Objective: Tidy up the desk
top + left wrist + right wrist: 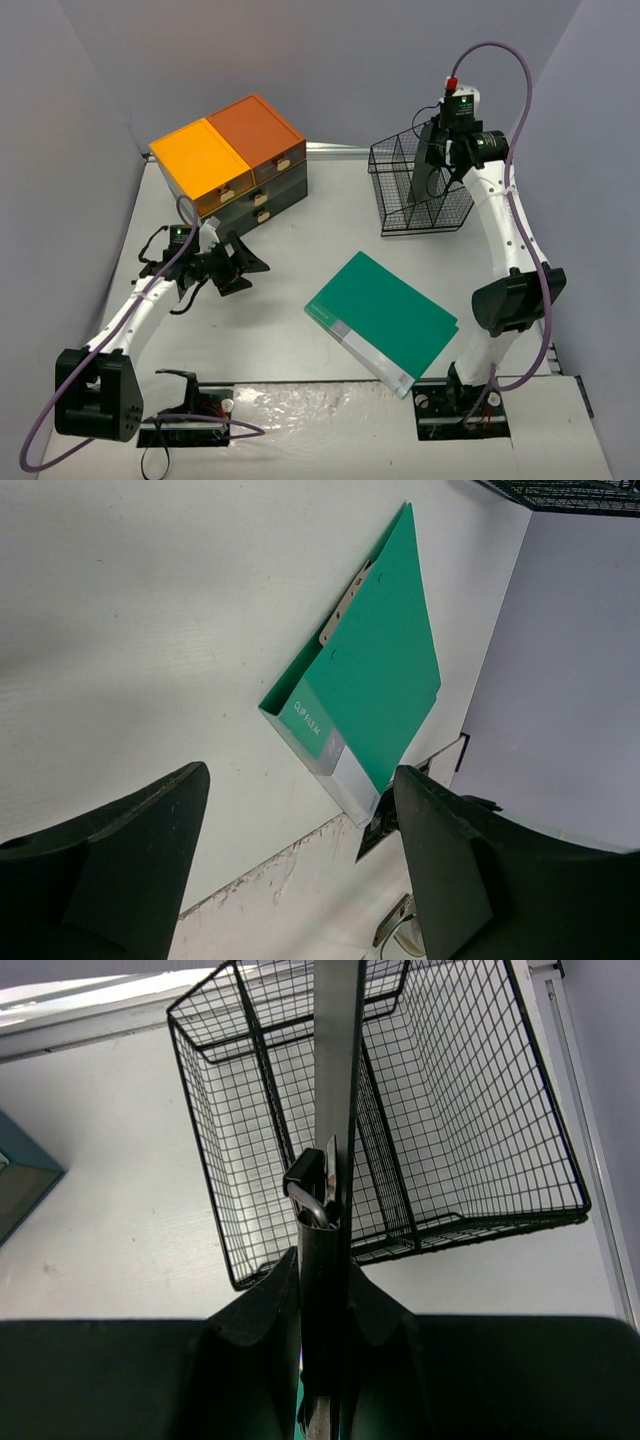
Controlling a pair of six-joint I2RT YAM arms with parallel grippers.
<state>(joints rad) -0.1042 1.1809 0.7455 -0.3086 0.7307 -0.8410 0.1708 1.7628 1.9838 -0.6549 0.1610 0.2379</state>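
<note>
The white desk (300,235) carries a green clip file (383,320) lying flat at centre right; the left wrist view shows the file (372,670) with its metal clip. My right gripper (441,150) is shut on a thin dark clipboard (424,168), held on edge and upright over the black wire basket (395,222). In the right wrist view the clipboard (336,1050) runs up between the shut jaws of that gripper (325,1260), its clip toward the camera, above the basket's (480,1215) divider. My left gripper (240,265) hovers open and empty over the desk's left side (150,630).
An orange-topped dark green drawer chest (240,160) stands at the back left, just beyond the left gripper. Both arm bases are bolted at the near edge. Grey walls close in on three sides.
</note>
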